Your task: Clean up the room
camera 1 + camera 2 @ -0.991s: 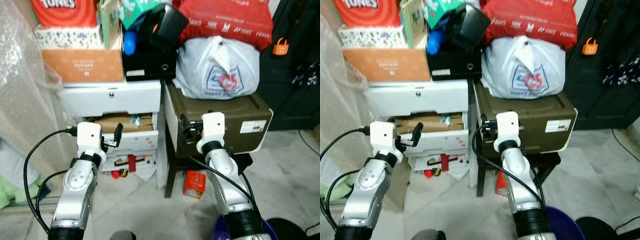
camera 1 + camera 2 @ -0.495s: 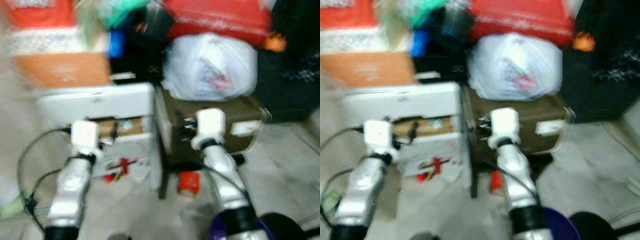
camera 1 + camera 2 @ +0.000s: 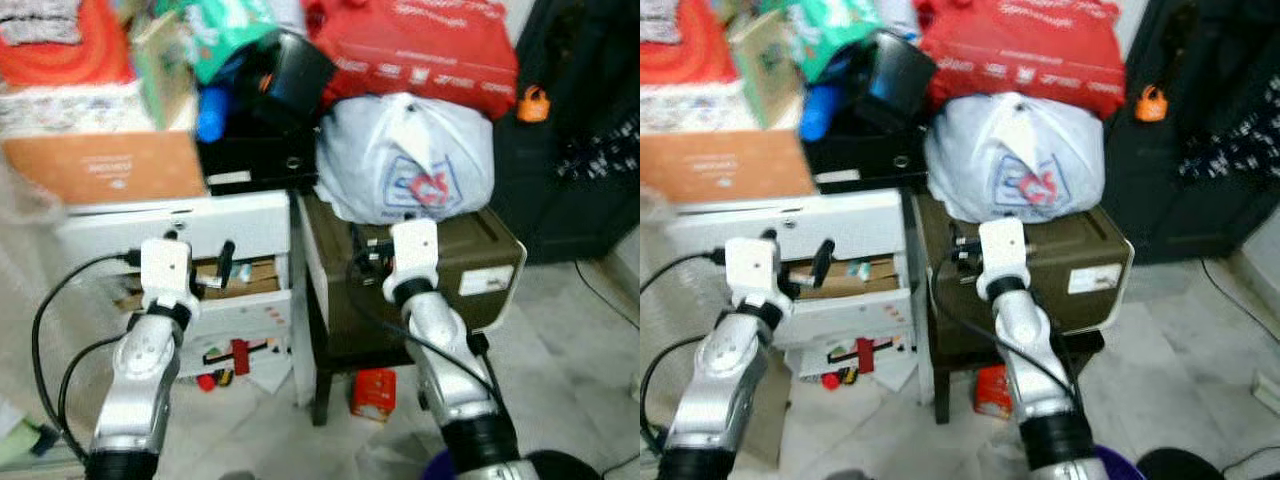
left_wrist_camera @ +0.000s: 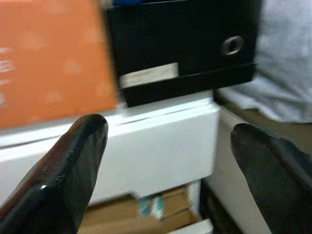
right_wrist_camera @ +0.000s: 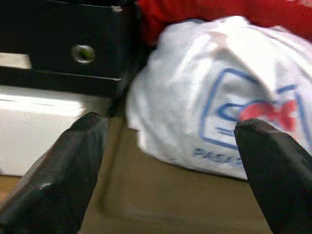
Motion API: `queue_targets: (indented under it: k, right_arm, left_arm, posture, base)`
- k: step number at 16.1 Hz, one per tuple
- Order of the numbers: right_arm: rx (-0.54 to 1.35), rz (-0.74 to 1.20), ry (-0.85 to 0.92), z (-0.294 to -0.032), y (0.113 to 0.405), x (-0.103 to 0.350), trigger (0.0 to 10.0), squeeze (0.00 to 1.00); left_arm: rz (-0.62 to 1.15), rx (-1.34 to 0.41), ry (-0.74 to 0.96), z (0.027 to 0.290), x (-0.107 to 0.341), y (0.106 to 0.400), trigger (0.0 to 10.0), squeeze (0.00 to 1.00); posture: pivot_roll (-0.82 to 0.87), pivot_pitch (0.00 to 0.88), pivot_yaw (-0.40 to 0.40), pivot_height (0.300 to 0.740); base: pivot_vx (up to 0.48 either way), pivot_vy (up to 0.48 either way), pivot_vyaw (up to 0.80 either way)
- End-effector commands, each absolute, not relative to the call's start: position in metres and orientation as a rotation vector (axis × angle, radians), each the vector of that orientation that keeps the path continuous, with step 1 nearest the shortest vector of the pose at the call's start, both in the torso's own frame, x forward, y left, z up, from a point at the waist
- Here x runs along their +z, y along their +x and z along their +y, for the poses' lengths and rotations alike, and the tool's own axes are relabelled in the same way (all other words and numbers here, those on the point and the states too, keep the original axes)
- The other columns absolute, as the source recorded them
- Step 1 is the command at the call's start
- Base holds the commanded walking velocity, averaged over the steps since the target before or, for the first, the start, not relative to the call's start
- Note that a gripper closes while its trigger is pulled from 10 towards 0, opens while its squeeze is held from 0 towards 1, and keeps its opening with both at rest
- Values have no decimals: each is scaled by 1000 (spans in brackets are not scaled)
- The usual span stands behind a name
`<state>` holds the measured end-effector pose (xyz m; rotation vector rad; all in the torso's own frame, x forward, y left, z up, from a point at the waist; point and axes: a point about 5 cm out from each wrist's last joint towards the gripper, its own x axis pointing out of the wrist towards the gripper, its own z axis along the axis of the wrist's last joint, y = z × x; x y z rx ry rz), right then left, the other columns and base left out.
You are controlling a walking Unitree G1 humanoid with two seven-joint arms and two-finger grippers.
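White bag tops olive case — drawers beside.

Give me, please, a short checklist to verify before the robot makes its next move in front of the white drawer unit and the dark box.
1. Left gripper fingers open, holding nothing: ok.
2. Right gripper fingers open, holding nothing: ok.
3. White plastic bag rests steady on the dark box: ok.
4. Stack on the white drawer unit stable: cannot tell.
5. Floor below free of items: not ok, a red carton lies there.
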<state>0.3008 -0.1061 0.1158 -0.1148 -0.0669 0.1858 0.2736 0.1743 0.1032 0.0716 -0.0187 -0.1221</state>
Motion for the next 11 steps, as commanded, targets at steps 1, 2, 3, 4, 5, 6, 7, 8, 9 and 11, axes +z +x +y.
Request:
queue_targets:
  k: [1, 2, 3, 4, 5, 6, 7, 8, 9, 11]
  right_arm:
    - [164, -61, -123, -115, 302, 114, 10000, 0]
    - [164, -61, -124, -115, 302, 115, 10000, 0]
    - [165, -61, -124, -115, 302, 114, 10000, 0]
    - [166, -61, -125, -115, 302, 114, 10000, 0]
    - [167, -61, -126, -115, 303, 114, 10000, 0]
    - [167, -61, -126, -115, 303, 114, 10000, 0]
    - [168, -61, -127, -115, 303, 115, 10000, 0]
    - [169, -63, -129, -115, 303, 115, 10000, 0]
    - [177, -82, -133, -113, 303, 117, 10000, 0]
    - [184, -90, -141, -111, 303, 118, 10000, 0]
  left_arm:
    - [-25, -152, 57, 166, 104, 275, 10000, 0]
    - [-27, -154, 55, 166, 104, 275, 10000, 0]
    - [-33, -161, 52, 166, 105, 275, 10000, 0]
    - [-32, -161, 53, 165, 105, 275, 10000, 0]
    - [-46, -167, 41, 165, 106, 274, 10000, 0]
    - [-42, -156, 42, 165, 106, 275, 10000, 0]
    - [-36, -147, 45, 166, 105, 275, 10000, 0]
    - [-37, -143, 46, 166, 106, 275, 10000, 0]
    - [-39, -131, 51, 167, 106, 275, 10000, 0]
    - [-77, -117, 60, 168, 111, 276, 10000, 0]
  posture:
    - [55, 0, -12, 740]
    - [55, 0, -12, 740]
    - [56, 0, -13, 740]
    - [56, 0, -13, 740]
    - [56, 0, -13, 740]
    - [58, 0, -14, 740]
    - [58, 0, -14, 740]
    - [57, 0, -14, 740]
    - [46, 0, -5, 740]
    - [36, 0, -3, 740]
  base:
    - [364, 0, 0]
    - [364, 0, 0]
    - [394, 0, 0]
    - [382, 0, 0]
    - [0, 0, 0]
    - [0, 0, 0]
    - [0, 0, 0]
    - [0, 0, 0]
    - [0, 0, 0]
    - [0, 0, 800]
